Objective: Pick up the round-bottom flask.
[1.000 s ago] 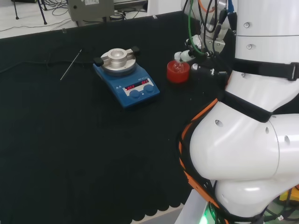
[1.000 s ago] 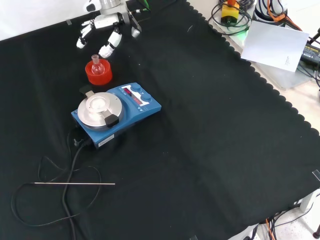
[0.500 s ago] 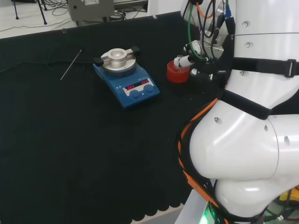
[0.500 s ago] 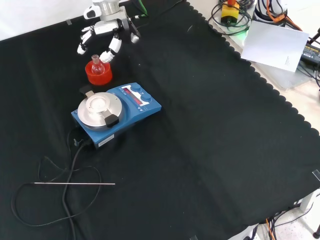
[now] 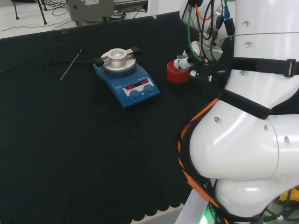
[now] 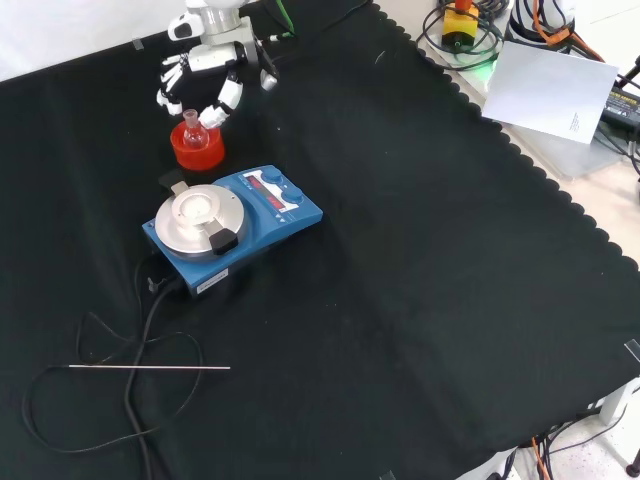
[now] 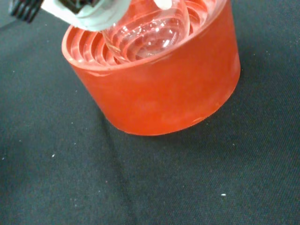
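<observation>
A: Where is the round-bottom flask (image 6: 195, 133)?

B: Seated in the red ribbed stand (image 6: 196, 148), at 12 o'clock from the hotplate (image 6: 230, 227).

A: Handling?

B: Light, slippery, fragile glass; grasp the neck. The robot hand (image 6: 207, 75) hovers with fingers spread, seemingly not yet closed.

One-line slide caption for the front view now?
Hand closing in on the round-bottom flask in its red ribbed stand, beside the blue hotplate.

In the front view, bare cloth (image 6: 420, 250) lies right of the stirrer (image 6: 230, 225).
</observation>
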Tool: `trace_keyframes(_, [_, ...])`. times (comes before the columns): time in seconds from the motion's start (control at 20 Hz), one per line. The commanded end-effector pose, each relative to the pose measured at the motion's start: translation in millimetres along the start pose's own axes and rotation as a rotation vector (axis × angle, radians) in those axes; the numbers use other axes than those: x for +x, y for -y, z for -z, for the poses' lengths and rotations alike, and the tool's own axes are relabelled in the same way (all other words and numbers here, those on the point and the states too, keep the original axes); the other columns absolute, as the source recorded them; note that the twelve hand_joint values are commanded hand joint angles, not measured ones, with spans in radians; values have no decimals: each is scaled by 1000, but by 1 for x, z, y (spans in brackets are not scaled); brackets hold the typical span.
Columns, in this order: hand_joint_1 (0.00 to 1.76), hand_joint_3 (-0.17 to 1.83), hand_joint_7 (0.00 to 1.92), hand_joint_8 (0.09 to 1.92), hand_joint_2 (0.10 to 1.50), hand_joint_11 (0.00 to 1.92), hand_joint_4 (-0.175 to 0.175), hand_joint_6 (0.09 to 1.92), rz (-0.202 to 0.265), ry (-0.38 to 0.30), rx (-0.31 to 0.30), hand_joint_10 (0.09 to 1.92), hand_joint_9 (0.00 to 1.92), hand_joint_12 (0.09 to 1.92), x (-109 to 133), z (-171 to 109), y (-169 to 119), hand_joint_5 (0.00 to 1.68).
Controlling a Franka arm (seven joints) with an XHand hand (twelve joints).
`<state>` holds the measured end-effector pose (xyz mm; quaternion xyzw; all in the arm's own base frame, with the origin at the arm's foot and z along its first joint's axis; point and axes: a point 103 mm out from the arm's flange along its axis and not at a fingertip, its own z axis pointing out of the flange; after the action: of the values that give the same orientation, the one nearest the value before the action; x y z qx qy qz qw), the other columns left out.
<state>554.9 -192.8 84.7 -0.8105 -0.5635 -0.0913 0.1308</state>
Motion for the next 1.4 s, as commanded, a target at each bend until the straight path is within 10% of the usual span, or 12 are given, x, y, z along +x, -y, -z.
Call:
trace_keyframes(0.05, [851, 615, 370, 688, 670, 0, -61, 773, 2, 0, -16, 687, 481, 1295, 0, -3, 0, 665])
trace_keyframes(1.4, [938, 651, 390, 701, 667, 8, -46, 877, 26, 36, -60, 694, 522, 1363, 10, 1, -8, 774])
